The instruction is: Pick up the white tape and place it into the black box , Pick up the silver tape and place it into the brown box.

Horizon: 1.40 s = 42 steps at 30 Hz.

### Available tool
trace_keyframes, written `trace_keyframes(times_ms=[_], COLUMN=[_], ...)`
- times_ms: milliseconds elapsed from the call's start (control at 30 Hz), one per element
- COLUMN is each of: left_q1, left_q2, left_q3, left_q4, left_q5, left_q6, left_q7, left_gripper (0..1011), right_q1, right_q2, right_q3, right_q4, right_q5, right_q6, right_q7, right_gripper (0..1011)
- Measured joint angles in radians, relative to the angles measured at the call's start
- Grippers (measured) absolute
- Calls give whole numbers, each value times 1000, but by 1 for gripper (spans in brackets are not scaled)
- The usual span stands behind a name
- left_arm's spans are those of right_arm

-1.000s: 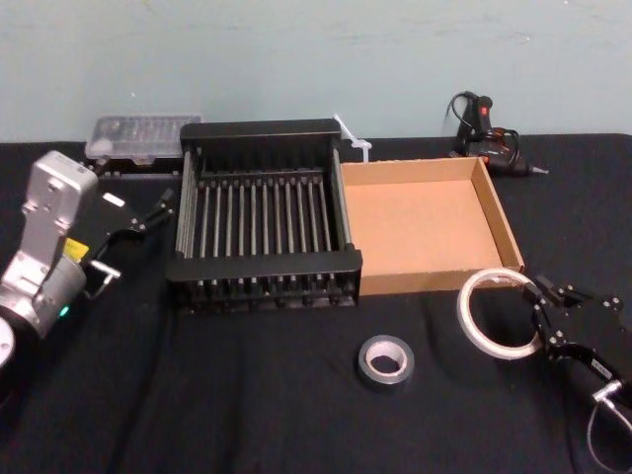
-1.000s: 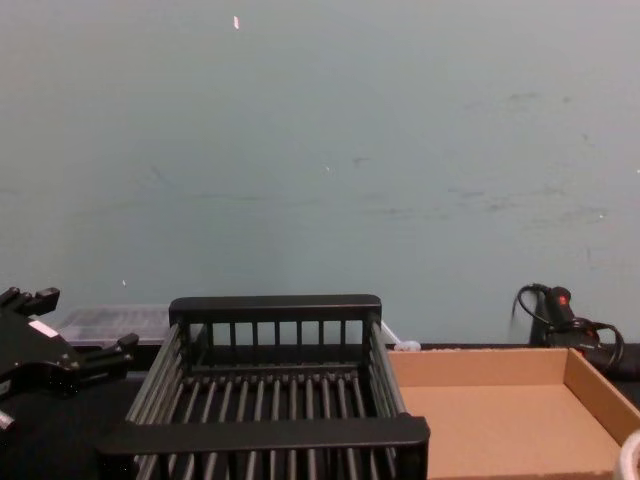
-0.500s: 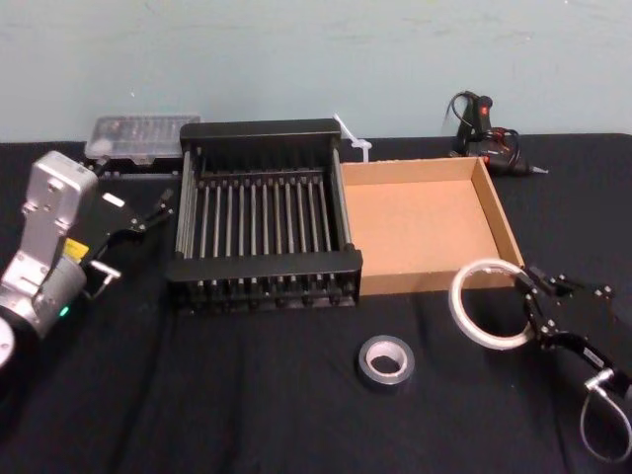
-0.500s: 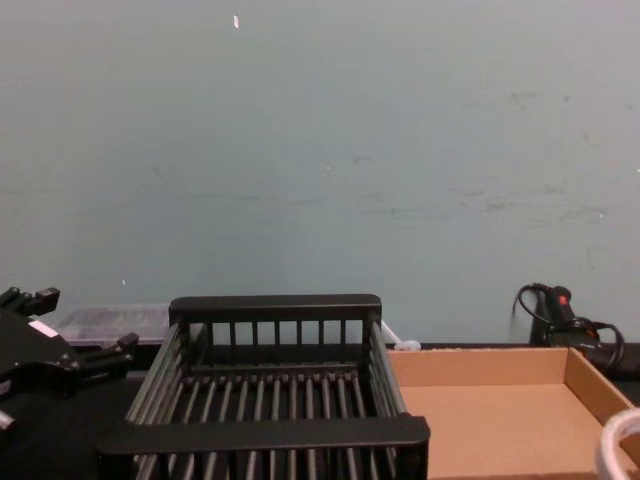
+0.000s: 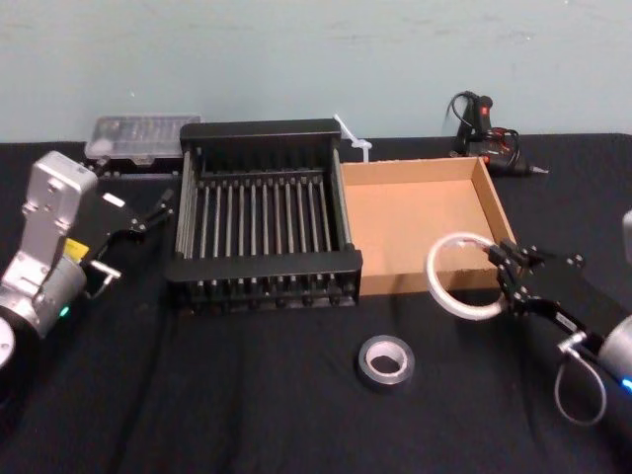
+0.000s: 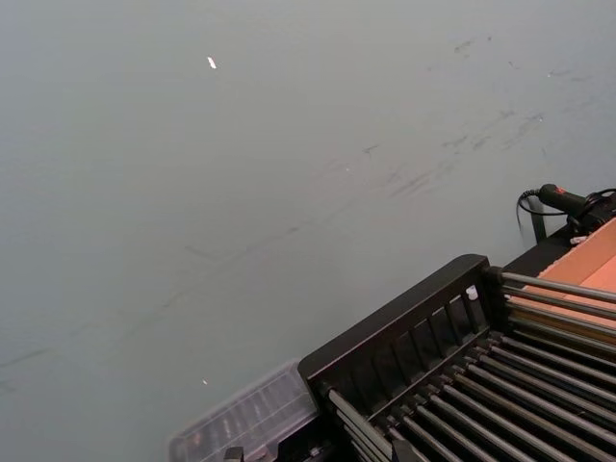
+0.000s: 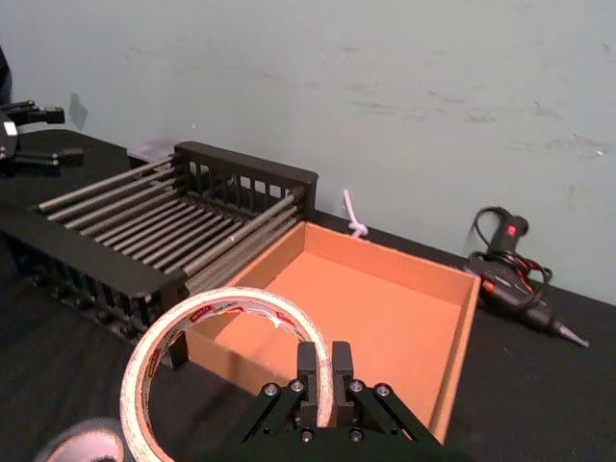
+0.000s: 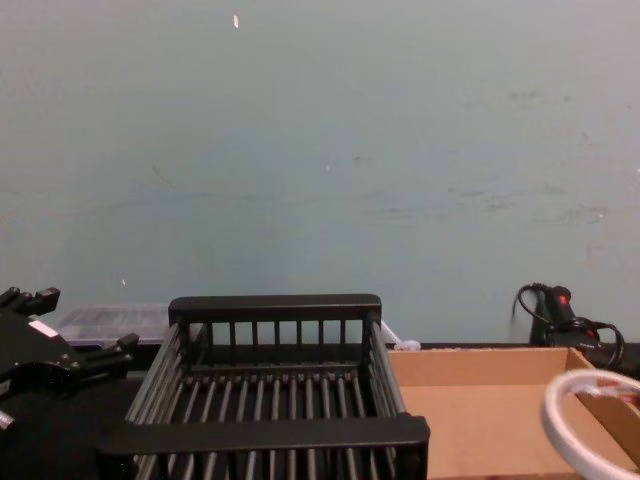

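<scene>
White tape [image 5: 462,276]: being carried clear of the table, clamped in the right tool [image 5: 511,274], hanging over the near wall of the brown box [image 5: 419,219] — not yet in the black box [image 5: 261,212].
Silver tape [image 5: 385,360]: lying untouched on the black table [image 5: 247,395], in front of both boxes.
Left tool [image 5: 138,225]: idling beside the black box; its fingers are open.
Right wrist view: showing the fingers [image 7: 309,371] pinching the roll's wall.
Chest view: catching a large part of the roll, cut off by the picture's right edge.
</scene>
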Motion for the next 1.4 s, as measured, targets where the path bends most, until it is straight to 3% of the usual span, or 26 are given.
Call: trace_keyframes(times_ms=[900,1400], left_q1=[0,0], left_q2=[0,0], left_q3=[0,0], left_q4=[0,0], left_q5=[0,0], left_q6=[0,0], left_q7=[0,0], left_gripper=[1001,1001], right_q1=[242,390], right_q2=[-82,-152], right_q3=[-145,-226], right_q4=[117,232], right_q5=[-36,-79], right_q6=[68,92], right_q7=[-25,-24], right_gripper=[98,98])
